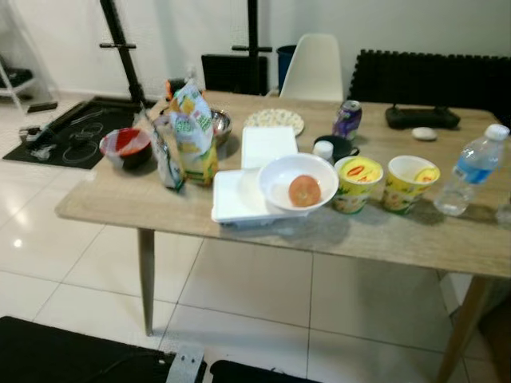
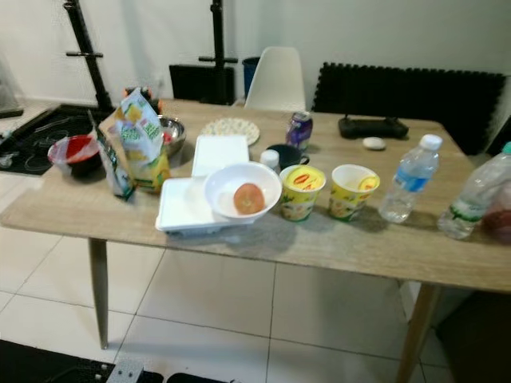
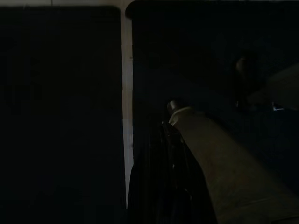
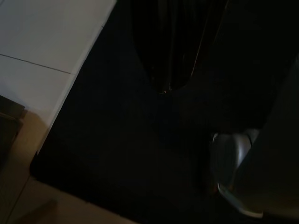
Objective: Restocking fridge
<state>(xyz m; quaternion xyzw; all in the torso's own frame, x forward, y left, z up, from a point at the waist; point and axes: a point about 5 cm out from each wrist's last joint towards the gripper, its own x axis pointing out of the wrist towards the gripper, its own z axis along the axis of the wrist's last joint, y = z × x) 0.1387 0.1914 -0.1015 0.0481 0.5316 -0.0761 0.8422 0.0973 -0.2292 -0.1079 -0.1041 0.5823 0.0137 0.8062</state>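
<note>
A wooden table (image 1: 383,239) stands before me with food on it. A white bowl (image 1: 279,179) holding a round orange-red fruit (image 1: 304,191) rests on a white tray (image 1: 235,203). Right of it stand two yellow cup noodles (image 1: 358,182) (image 1: 410,182) and a water bottle (image 1: 471,170). A purple can (image 1: 347,120) stands behind them. Snack bags (image 1: 192,132), a red bowl (image 1: 126,148) and a metal bowl (image 1: 221,125) are at the table's left end. Both arms hang low over a black floor mat: left gripper (image 3: 168,186) and right gripper (image 4: 166,70) show as dark shapes.
A white chair (image 1: 314,68) and a black panel (image 1: 431,76) stand behind the table. A patterned plate (image 1: 274,120), a black cup (image 1: 339,148) and a black device (image 1: 421,117) lie on it. A second bottle (image 2: 479,191) is at the far right. White tiled floor (image 1: 239,295) lies below.
</note>
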